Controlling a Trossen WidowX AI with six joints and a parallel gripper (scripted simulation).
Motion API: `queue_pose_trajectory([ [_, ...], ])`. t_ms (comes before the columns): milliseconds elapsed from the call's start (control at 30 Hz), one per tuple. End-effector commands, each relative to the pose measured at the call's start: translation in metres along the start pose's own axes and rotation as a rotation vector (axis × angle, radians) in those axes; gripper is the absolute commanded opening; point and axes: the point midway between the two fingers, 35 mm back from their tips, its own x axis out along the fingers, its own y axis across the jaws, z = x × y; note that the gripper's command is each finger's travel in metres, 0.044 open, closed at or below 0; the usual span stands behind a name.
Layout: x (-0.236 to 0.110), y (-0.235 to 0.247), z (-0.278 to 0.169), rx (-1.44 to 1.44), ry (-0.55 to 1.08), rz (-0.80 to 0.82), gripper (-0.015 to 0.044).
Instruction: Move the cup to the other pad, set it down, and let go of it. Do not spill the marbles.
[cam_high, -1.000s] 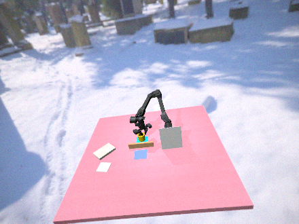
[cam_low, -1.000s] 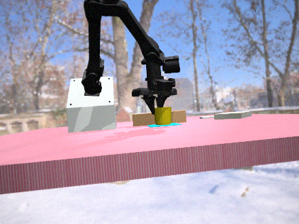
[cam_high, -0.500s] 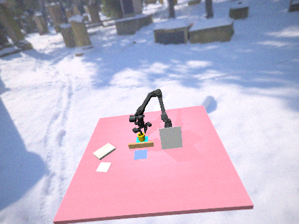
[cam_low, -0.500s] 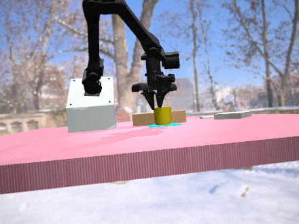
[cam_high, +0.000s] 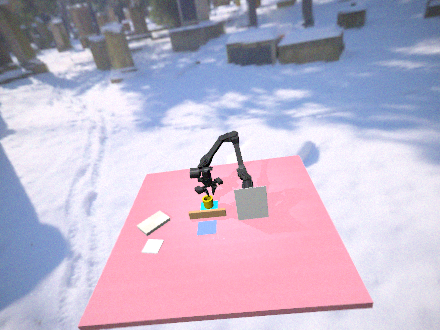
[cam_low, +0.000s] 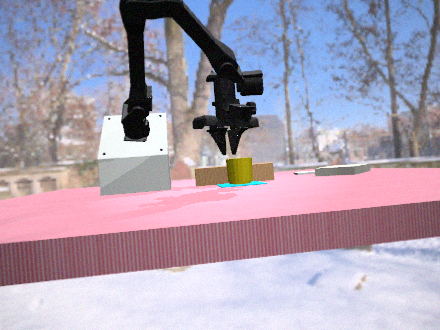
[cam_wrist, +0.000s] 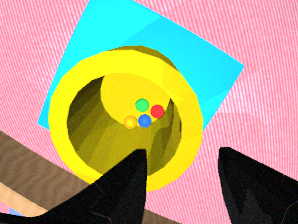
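A: Cup (cam_low: 239, 170) sits upright on cyan pad (cam_low: 242, 184), prob. so marbles (cam_wrist: 148, 113) stay in.
B: Gripper (cam_low: 228, 141) just above rim, fingers parted, gripping nothing. Wrist cam shows marbles; ext. view doesn't. Top cam shows blue pad (cam_high: 207, 227) past wood bar (cam_high: 207, 214).

Yellow cup (cam_wrist: 127, 123) stands upright on the cyan pad (cam_wrist: 200, 56), marbles (cam_wrist: 148, 113) inside.

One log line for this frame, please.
cup: upright on cyan pad | marbles: inside cup | end effector: open, empty, above cup
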Motion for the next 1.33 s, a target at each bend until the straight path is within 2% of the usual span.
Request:
queue_pose_trajectory([
  [0,-0.005,0.0,0.001,0.009,-0.007,0.0,0.0147],
  [133,-0.009,0.0,-0.001,0.008,-0.007,0.0,0.0147],
  [500,-0.009,0.001,-0.001,0.0,0.0,0.001,0.0435],
  [1000,-0.065,0.002,-0.004,0.007,-0.003,0.001,0.044],
  [1300,-0.065,0.001,-0.004,-0.003,-0.009,0.0,0.044],
])
